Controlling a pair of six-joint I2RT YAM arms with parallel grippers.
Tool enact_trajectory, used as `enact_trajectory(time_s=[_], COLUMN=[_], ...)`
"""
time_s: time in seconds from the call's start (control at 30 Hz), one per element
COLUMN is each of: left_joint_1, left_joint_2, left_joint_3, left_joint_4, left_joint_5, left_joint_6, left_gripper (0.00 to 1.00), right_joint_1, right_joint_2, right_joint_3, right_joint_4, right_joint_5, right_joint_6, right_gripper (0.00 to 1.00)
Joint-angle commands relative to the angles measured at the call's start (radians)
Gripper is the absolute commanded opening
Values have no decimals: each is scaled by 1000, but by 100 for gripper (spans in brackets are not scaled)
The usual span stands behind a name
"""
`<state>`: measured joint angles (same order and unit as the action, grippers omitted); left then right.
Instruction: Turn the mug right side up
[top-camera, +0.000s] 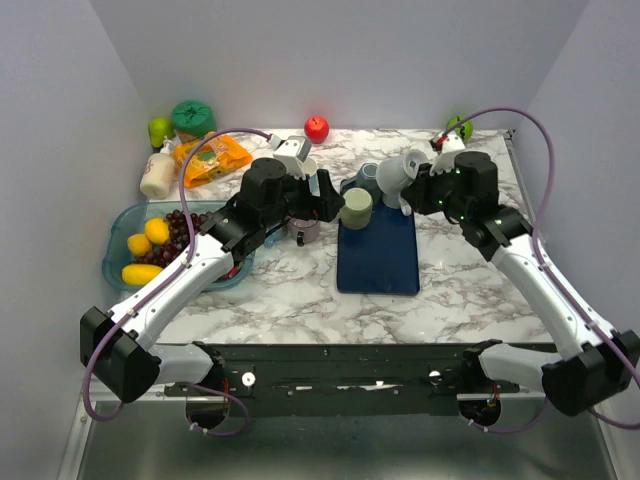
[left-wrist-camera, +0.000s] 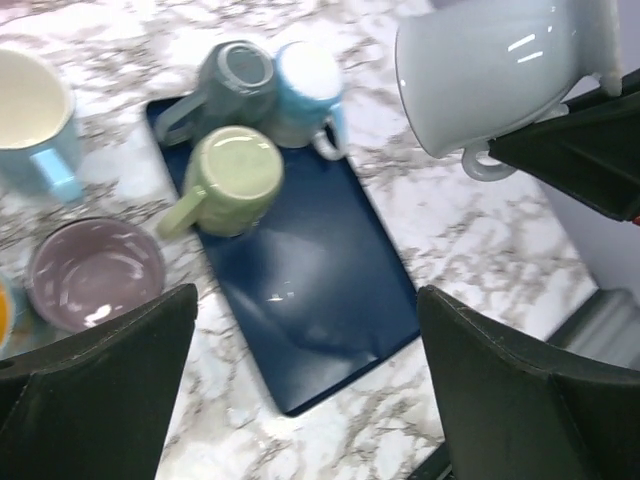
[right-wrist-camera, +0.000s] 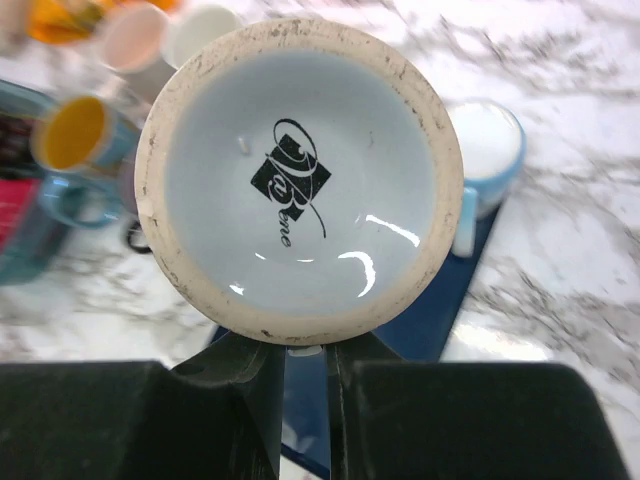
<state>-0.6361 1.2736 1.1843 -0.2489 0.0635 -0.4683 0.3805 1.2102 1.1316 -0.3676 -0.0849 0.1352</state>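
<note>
My right gripper (top-camera: 418, 192) is shut on the handle of a pale white mug (top-camera: 397, 172) and holds it in the air, tipped on its side, above the far end of the dark blue tray (top-camera: 378, 262). In the right wrist view the mug's base (right-wrist-camera: 298, 175) with a black logo faces the camera, and my gripper (right-wrist-camera: 306, 400) pinches the handle. The mug also shows in the left wrist view (left-wrist-camera: 490, 70). My left gripper (left-wrist-camera: 305, 390) is open and empty just left of the tray (left-wrist-camera: 310, 290).
A green mug (left-wrist-camera: 238, 180), a grey mug (left-wrist-camera: 235, 85) and a blue mug (left-wrist-camera: 305, 85) stand upside down on the tray's far end. A purple cup (left-wrist-camera: 95, 272) and other cups stand left of it. A fruit basket (top-camera: 118, 250) sits at the left, a red apple (top-camera: 316, 128) at the back.
</note>
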Motion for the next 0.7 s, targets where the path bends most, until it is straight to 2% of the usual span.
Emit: enact_trajectory(time_s=[0.0, 0.23, 0.5, 0.67], left_joint_1=[-5, -28, -63, -76], left_joint_2=[-60, -49, 18, 59], left_joint_3=[-47, -37, 54, 100], left_joint_4=[230, 554, 720, 830], left_joint_5=[220, 372, 398, 433], left_joint_6=[-78, -219, -351, -432], left_gripper=[99, 87, 85, 78], right_joint_1=[8, 8, 9, 9], right_joint_2=[-121, -230, -233, -225], right_joint_3=[86, 140, 194, 178], right_joint_4=[64, 277, 502, 613], right_joint_5=[-217, -410, -522, -556], right_joint_6=[124, 313, 469, 550], right_gripper=[1, 1, 1, 1])
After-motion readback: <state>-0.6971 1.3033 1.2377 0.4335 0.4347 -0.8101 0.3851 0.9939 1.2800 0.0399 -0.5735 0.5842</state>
